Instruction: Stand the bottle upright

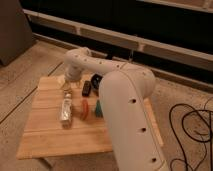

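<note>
The bottle lies on its side on the left half of the desk, its length running from the far edge toward the near edge, about midway between the two and nearer the left edge than the right; it is clear-whitish with a pale label, and which end carries the cap I cannot tell. Just beyond its far end hangs the hand, low over the desk and pointing down at the far-left part of the top; whether it touches the bottle is not plain, and the hand is partly open. To the right of the bottle, close beside it but apart, lies a thin red chili-shaped item, and just right of that a green block shows partly behind the robot's big white arm. A small black oblong object rests toward the far edge, right of the hand. The arm sweeps in over the desk's right side, hiding that part of the wooden top
</note>
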You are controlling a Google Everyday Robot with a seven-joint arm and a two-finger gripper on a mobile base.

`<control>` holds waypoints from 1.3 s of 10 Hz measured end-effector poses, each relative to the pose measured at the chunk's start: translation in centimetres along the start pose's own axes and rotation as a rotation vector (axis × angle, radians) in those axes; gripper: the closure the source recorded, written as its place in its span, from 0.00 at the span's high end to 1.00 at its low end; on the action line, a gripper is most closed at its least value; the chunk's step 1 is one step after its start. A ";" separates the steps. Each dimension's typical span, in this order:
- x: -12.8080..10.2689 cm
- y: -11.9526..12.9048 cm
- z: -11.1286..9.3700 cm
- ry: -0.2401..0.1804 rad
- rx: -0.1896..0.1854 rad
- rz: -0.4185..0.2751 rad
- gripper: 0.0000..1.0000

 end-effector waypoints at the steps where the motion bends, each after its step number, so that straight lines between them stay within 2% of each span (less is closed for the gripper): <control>1: 0.5 1.2 1.6 0.038 0.011 -0.030 0.65; 3: 2.0 6.0 6.4 0.143 0.044 -0.127 0.65; 4: 2.4 6.9 7.8 0.179 0.075 -0.153 0.65; 5: 2.4 7.3 8.5 0.198 0.105 -0.160 0.65; 6: 2.0 7.5 8.6 0.200 0.136 -0.158 0.65; 7: 0.7 6.8 7.4 0.179 0.203 -0.146 0.65; 9: -1.4 6.3 4.0 0.105 0.285 -0.137 0.65; 10: -2.2 6.4 2.6 0.070 0.313 -0.137 0.65; 11: -2.2 6.4 1.8 0.056 0.335 -0.132 0.65; 12: -1.7 6.6 2.1 0.060 0.337 -0.126 0.65; 13: -0.7 6.6 3.4 0.083 0.322 -0.102 0.65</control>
